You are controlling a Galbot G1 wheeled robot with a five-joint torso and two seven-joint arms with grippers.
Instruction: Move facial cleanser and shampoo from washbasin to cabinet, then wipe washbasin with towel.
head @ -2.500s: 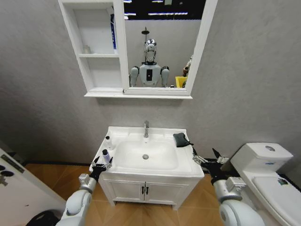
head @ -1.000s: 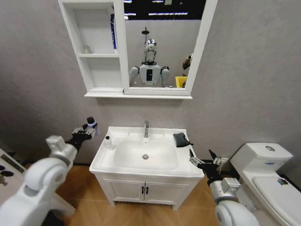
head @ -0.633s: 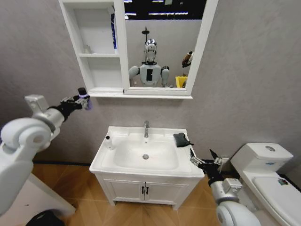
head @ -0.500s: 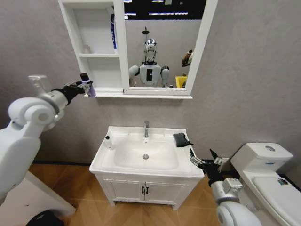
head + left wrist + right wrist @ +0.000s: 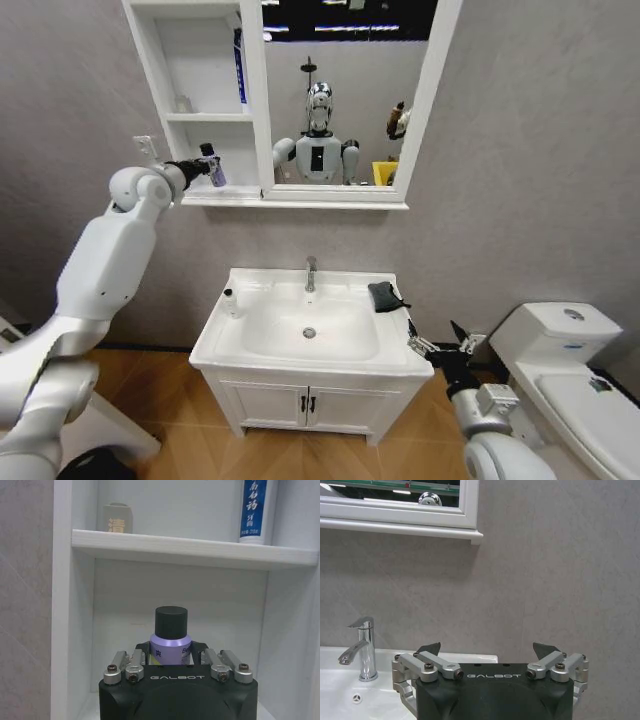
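Our left gripper (image 5: 205, 164) is up at the cabinet (image 5: 192, 100), fingers clamped on a small lilac bottle (image 5: 212, 166) with a black cap. In the left wrist view the bottle (image 5: 171, 636) stands upright between the fingers (image 5: 131, 661), cap above the gripper body, inside the mouth of the lowest compartment. Whether its base touches the shelf floor we cannot tell; the gripper body hides it.

Above our left gripper, on the middle shelf: a blue-and-white tube (image 5: 255, 511) against the mirror-side wall, and a small pale container (image 5: 118, 519) towards the outer wall.

Well below our left gripper sits the washbasin (image 5: 311, 329). A small white bottle with a dark cap (image 5: 230, 299) stands on its left rear rim. The chrome tap (image 5: 310, 273) is at the back centre.

Our right gripper (image 5: 444, 347) hangs low just off the basin's right front corner, fingers spread apart, holding nothing. The towel (image 5: 385, 296) lies on the right rear rim of the basin, just beyond that gripper and apart from it. In the right wrist view the open fingers (image 5: 432, 649) point at the grey wall, with the tap (image 5: 363, 650) off to one side.
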